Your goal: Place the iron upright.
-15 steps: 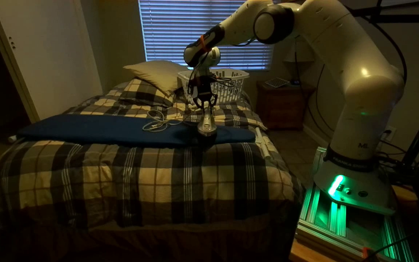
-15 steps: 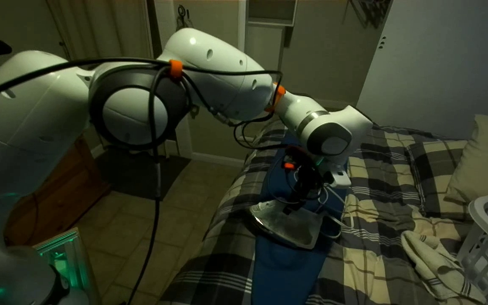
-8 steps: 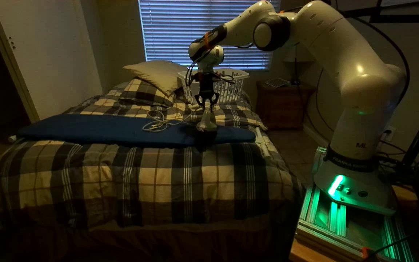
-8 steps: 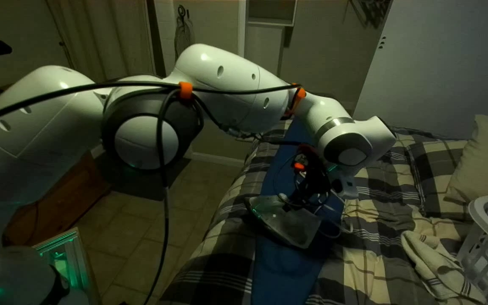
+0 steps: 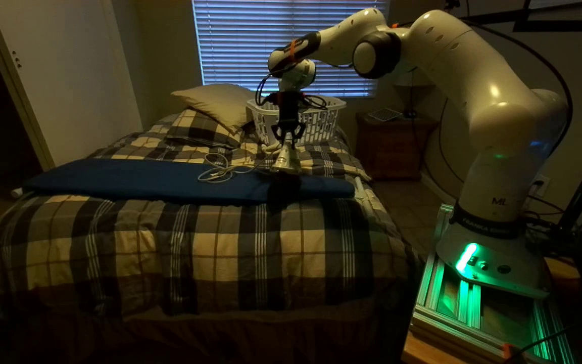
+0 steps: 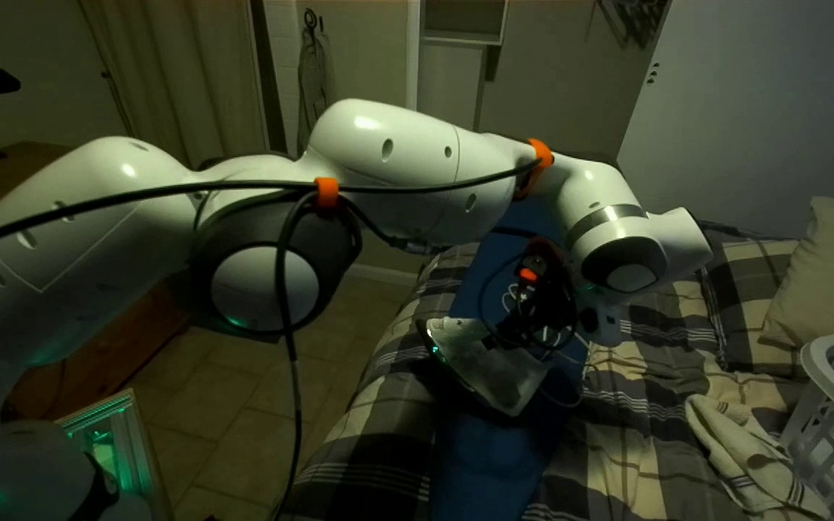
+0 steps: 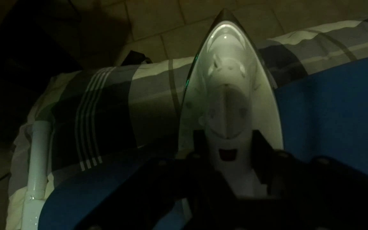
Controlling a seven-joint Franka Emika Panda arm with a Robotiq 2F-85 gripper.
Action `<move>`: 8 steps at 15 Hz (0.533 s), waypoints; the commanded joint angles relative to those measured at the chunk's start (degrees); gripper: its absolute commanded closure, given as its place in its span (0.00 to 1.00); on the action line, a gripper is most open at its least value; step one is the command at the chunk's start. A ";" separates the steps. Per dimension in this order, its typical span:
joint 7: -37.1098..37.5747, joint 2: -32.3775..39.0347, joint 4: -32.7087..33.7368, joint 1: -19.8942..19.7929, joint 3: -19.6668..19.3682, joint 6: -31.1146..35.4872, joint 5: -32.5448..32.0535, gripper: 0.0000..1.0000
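Note:
The iron shows in both exterior views (image 5: 286,161) (image 6: 486,365) as a pale wedge with a pointed nose. In the wrist view the iron (image 7: 227,67) is seen from above, its nose away from my wrist over the bed's edge. My gripper (image 7: 227,143) is shut on its handle, one dark finger on each side. The gripper also shows in an exterior view (image 5: 288,142). The iron is tilted and held over the blue ironing board (image 5: 119,174), with dark shadow beneath. Its rear is hidden by my fingers, so I cannot tell whether it touches the board.
The iron's pale cord (image 5: 217,174) lies looped on the board. A white lattice laundry basket (image 5: 321,124) stands behind on the bed, with a towel (image 6: 739,452) beside it. A pale pillow (image 5: 215,101) is farther back. White metal legs (image 5: 365,202) stick out at the board's end.
The iron's nose has risen, tilting the iron further. In an exterior view my wrist has shifted right, and the upper arm links have lowered. The gripper stays shut on the iron.

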 commanded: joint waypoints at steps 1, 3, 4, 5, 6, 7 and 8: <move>3.70 3.58 7.96 -3.30 2.37 -8.57 4.47 0.88; 4.81 5.18 9.53 -3.60 2.31 -8.61 4.65 0.88; 4.94 5.92 10.27 -3.40 1.96 -7.19 3.83 0.88; 4.77 6.92 11.39 -3.07 1.47 -5.68 2.56 0.88; 4.40 7.81 12.41 -2.80 1.15 -4.60 1.43 0.88; 4.14 8.45 13.00 -2.67 1.14 -3.76 0.84 0.88; 3.85 8.85 13.46 -2.41 1.16 -2.69 0.22 0.88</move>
